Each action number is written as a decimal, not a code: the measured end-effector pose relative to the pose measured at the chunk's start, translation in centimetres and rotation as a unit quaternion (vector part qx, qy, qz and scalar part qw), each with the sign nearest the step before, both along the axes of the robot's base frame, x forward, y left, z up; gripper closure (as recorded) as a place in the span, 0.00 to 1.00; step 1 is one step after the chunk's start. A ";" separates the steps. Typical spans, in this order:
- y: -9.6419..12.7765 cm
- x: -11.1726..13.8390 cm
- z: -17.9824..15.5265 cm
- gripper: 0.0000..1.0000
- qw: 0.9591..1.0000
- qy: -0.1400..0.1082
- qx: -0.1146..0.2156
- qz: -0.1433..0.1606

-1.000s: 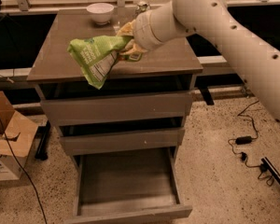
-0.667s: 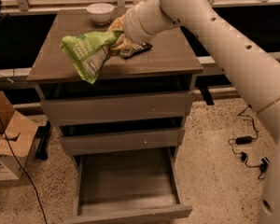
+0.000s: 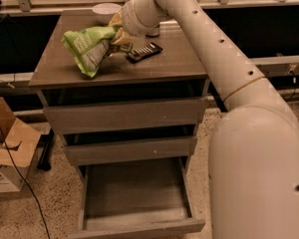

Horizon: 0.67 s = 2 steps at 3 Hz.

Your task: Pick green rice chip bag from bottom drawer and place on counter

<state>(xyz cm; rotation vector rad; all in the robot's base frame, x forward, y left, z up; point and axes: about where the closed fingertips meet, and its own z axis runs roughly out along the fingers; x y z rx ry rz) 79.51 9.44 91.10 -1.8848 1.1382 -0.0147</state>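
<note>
Holding: hand (image 3: pixel 118 32) opening to release green rice chip bag (image 3: pixel 89 49)
Where: over counter (image 3: pixel 172 66), near remote (image 3: pixel 144 52)
Below: bottom drawer (image 3: pixel 134 195) open

Speckled floor (image 3: pixel 50 203), cardboard box (image 3: pixel 12 153) L, rail (image 3: pixel 249 4) behind; end effector (image 3: pixel 118 34) over counter (image 3: pixel 164 66).

The gripper (image 3: pixel 118 35) above the table (image 3: pixel 182 61) (opening to release the green rice chip bag (image 3: pixel 88 51)) is half buried in foil; the bottom drawer (image 3: pixel 139 193) is cropped below.
</note>
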 end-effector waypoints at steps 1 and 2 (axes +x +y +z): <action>0.2 3.3 -1.9 0.51 0.999 0.025 0.004 -0.020; -0.5 4.1 -0.7 0.20 0.999 0.016 0.014 -0.030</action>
